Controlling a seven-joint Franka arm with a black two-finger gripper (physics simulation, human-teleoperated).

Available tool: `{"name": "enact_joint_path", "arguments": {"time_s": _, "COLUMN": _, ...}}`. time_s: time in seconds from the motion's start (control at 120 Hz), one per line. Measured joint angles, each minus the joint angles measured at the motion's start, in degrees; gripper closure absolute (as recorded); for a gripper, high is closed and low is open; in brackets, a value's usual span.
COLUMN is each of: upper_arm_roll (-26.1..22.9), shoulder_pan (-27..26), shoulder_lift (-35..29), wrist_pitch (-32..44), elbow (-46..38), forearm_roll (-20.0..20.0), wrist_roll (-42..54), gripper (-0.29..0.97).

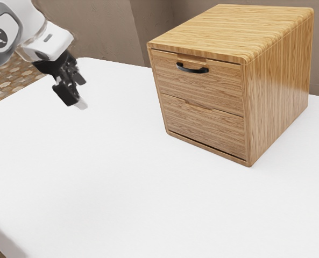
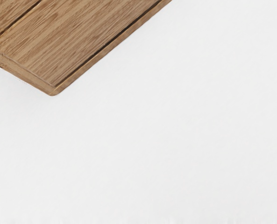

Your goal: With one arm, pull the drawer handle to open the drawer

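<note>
A wooden cabinet with two drawers stands on the white table at the exterior view's right. The upper drawer carries a black curved handle near its top edge and sits flush with the cabinet front. The lower drawer has no handle that I can see and is also flush. My gripper hangs above the table at the exterior view's upper left, far from the handle and holding nothing. In the wrist view a lower corner of the cabinet front shows ahead of my hand.
Bare white tabletop stretches between my gripper and the cabinet. The table's near edge runs along the exterior view's lower left. A patterned floor and a brown wall lie behind the arm.
</note>
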Motion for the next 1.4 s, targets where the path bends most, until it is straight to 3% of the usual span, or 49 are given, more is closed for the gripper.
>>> {"name": "enact_joint_path", "arguments": {"time_s": 0.167, "upper_arm_roll": -0.24, "shoulder_pan": -3.85, "shoulder_lift": -0.62, "wrist_pitch": 7.91, "elbow": -0.04, "forearm_roll": 1.45, "wrist_roll": 10.89, "gripper": 0.0}}
{"name": "enact_joint_path", "arguments": {"time_s": 0.45, "upper_arm_roll": -1.33, "shoulder_pan": -6.17, "shoulder_lift": 3.36, "wrist_pitch": 16.12, "elbow": -0.28, "forearm_roll": -7.94, "wrist_roll": 24.63, "gripper": 0.0}}
{"name": "enact_joint_path", "arguments": {"time_s": 0.767, "upper_arm_roll": -7.22, "shoulder_pan": -6.13, "shoulder_lift": 16.37, "wrist_pitch": 18.35, "elbow": 10.21, "forearm_roll": -11.13, "wrist_roll": 33.98, "gripper": 0.0}}
{"name": "enact_joint_path", "arguments": {"time_s": 1.4, "upper_arm_roll": -5.74, "shoulder_pan": -5.6, "shoulder_lift": 26.99, "wrist_pitch": 19.57, "elbow": 19.73, "forearm_roll": -11.79, "wrist_roll": 42.71, "gripper": 0.0}}
